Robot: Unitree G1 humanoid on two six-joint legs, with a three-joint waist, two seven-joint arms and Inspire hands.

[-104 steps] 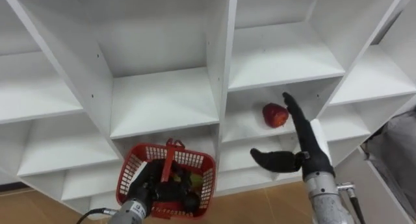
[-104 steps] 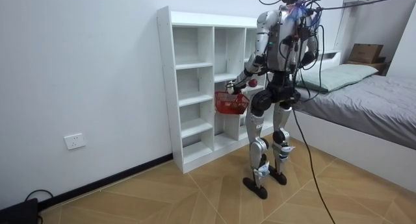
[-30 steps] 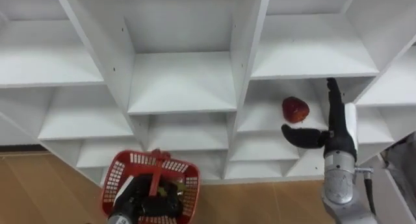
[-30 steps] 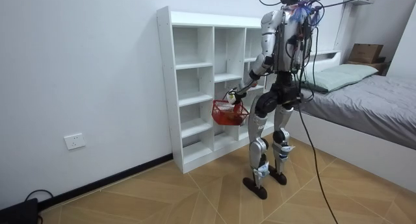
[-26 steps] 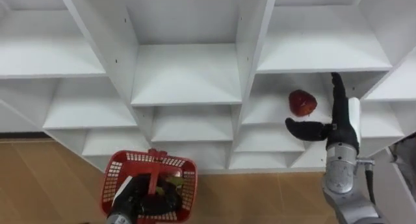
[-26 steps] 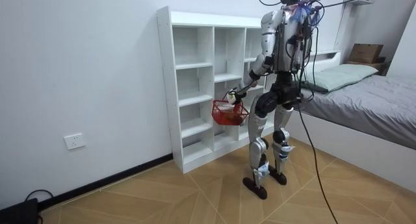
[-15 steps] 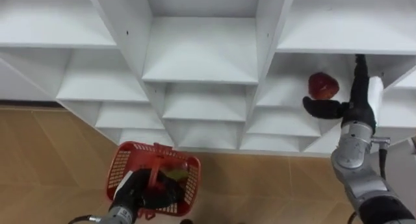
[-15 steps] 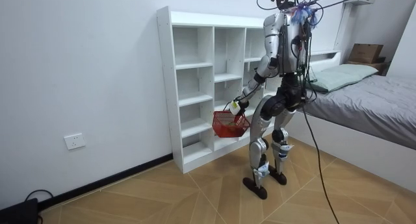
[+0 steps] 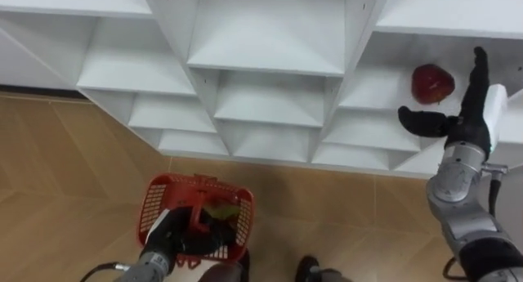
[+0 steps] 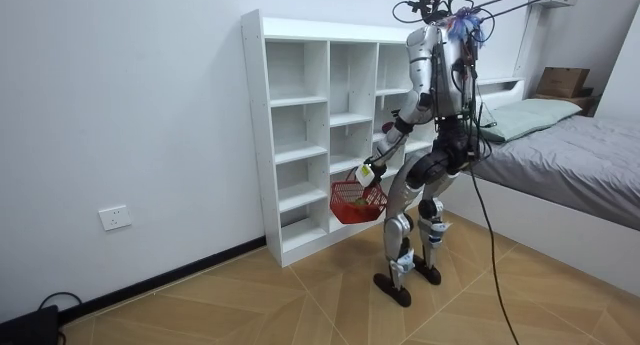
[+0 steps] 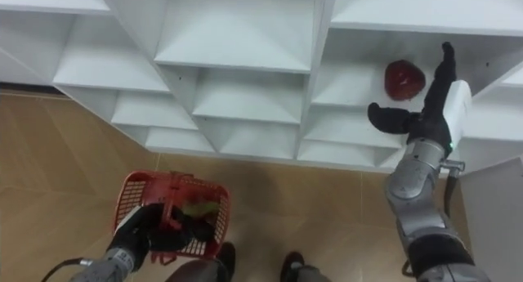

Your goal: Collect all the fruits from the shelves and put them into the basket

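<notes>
1. The left hand (image 9: 169,235) grips the handle of the red basket (image 9: 152,207), held low.
2. The right hand (image 9: 462,128), fingers spread, hovers just beside the red apple (image 9: 432,82) on the closet shelf (image 9: 374,91).
3. Reaching step, I judge; next, close round the apple and lift it out.

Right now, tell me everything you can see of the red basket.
The red basket is plastic-looking, with latticed walls, a solid rim and a red handle across its open top. The left hand is curled round that handle and holds the basket in the air above the wooden floor, in front of the white shelf unit's lowest compartments. Inside lies something yellow-green, partly hidden by the hand; I cannot tell what it is.
</notes>
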